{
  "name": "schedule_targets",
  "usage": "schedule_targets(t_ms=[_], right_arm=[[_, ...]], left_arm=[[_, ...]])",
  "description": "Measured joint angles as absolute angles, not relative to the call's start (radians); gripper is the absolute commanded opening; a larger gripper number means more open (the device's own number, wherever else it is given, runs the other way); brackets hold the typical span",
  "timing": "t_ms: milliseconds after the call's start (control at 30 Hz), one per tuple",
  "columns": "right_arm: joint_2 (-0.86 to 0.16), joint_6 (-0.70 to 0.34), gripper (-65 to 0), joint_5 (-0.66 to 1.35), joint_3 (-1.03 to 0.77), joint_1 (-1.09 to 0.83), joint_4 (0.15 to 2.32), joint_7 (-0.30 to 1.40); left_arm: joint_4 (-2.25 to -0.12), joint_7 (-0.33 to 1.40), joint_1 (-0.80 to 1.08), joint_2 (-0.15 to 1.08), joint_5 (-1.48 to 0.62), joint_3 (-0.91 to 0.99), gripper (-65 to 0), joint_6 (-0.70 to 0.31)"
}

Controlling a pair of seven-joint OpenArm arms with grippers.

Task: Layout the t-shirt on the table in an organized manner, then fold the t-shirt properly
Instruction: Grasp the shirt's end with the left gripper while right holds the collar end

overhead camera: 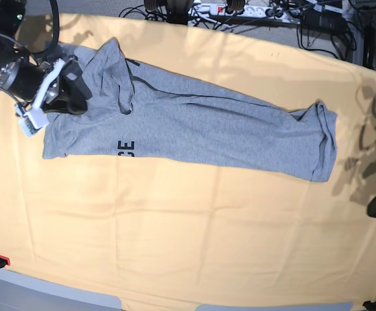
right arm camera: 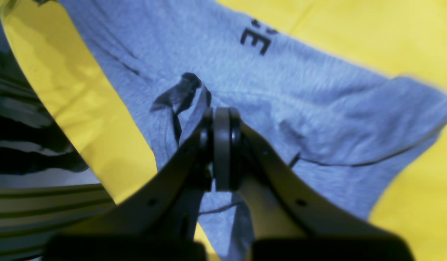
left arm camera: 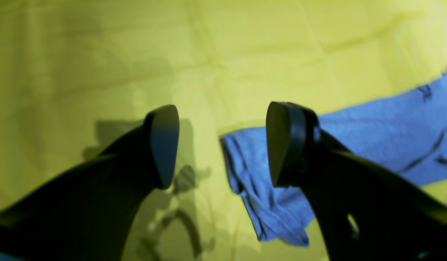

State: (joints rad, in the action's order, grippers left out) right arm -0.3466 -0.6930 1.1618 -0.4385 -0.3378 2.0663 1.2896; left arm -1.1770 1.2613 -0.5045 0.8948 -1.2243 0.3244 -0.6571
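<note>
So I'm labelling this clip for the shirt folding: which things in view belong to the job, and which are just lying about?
Part of the job:
- t-shirt
- table
- right gripper, shut over the shirt
- left gripper, open beside the shirt's end

Just lying about:
- power strip and cables behind the table

We see both wrist views soft and colour-shifted, the gripper fingers [left arm camera: 162, 145] blurred close up; under them, dark shadows fall on the table [left arm camera: 100, 72].
</note>
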Motion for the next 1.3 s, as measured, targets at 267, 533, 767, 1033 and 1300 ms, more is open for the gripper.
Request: schedule_targets(t_ms=[267,533,767,1033,1300], right_arm=[[-0.318,-0.693,-65.0,0.813,-0.297,-0.341,1.918,1.052],[-0.318,-0.693,-65.0,0.698,-0.262,-0.341,1.886,1.042],[-0.318,-0.693,-65.0,0.699,-0.262,-0.340,1.886,1.047],[-0.318,-0.693,-65.0,0.699,-0.262,-0.339,1.886,1.047],[-0.318,-0.693,-65.0,0.699,-0.262,-0.339,1.886,1.047]], left_arm=[[-1.074,1.238,-0.359,0.878,-1.187,0.488,-26.0,-0.648],[-0.878,1.188,-0.292,0.813,-1.177,0.518,-26.0,-0.664],[-0.774,1.140,-0.294,0.739,-1.091,0.517,-26.0,-0.667],[-0.775,1.147,-0.302,0.679,-1.197,0.378,-26.0,-0.694],[-0.785,1.193,-0.316,0.669,-1.307,0.199,-26.0,-0.703]])
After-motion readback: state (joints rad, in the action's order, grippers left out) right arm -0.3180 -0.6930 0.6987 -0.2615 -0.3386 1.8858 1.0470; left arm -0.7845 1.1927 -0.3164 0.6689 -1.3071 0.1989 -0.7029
